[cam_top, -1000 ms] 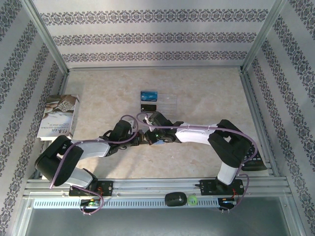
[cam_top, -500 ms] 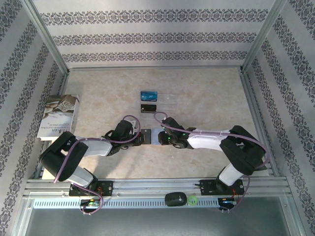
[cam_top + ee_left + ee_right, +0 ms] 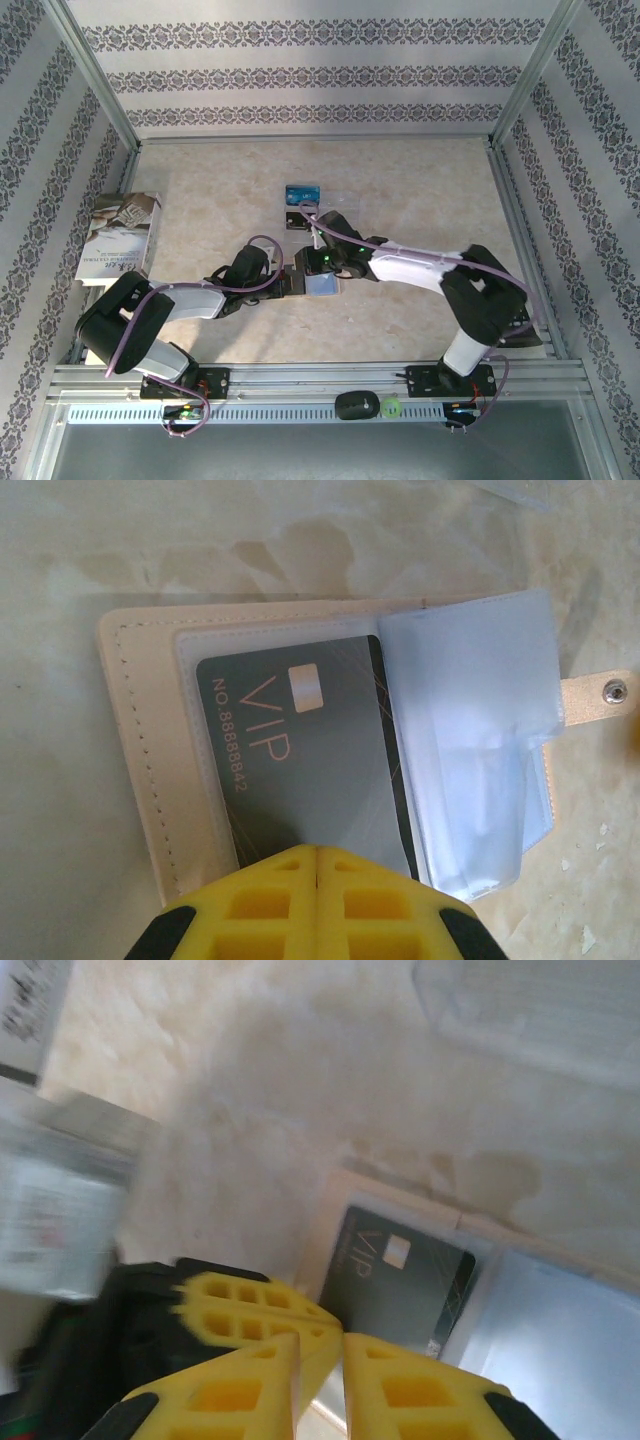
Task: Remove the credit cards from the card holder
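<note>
The wallet (image 3: 140, 730) lies open and flat on the table (image 3: 420, 190), near its middle, between the two arm tips. Its tan cover faces down. Its tab strap (image 3: 598, 693) sticks out to one side.

A grey card (image 3: 300, 770) printed "VIP" sits inside a clear sleeve of the wallet. The pale blue sleeves beside it are folded over toward the strap.

Left gripper (image 3: 316, 852): clenched, fingers pressed together. The tips rest at the near edge of the wallet, over the corner of the grey card.

Right gripper (image 3: 322, 1350): fingers stand slightly apart with a narrow slit between them and nothing seen in the slit. It hangs just above the wallet edge, next to the left fingers.

A blue card (image 3: 302, 194) lies in the clear tray (image 3: 345, 208) farther back. A black card (image 3: 295, 221) lies in the tray just in front of the blue card, partly covered by the right arm. A book (image 3: 118, 238) lies at the left edge.
</note>
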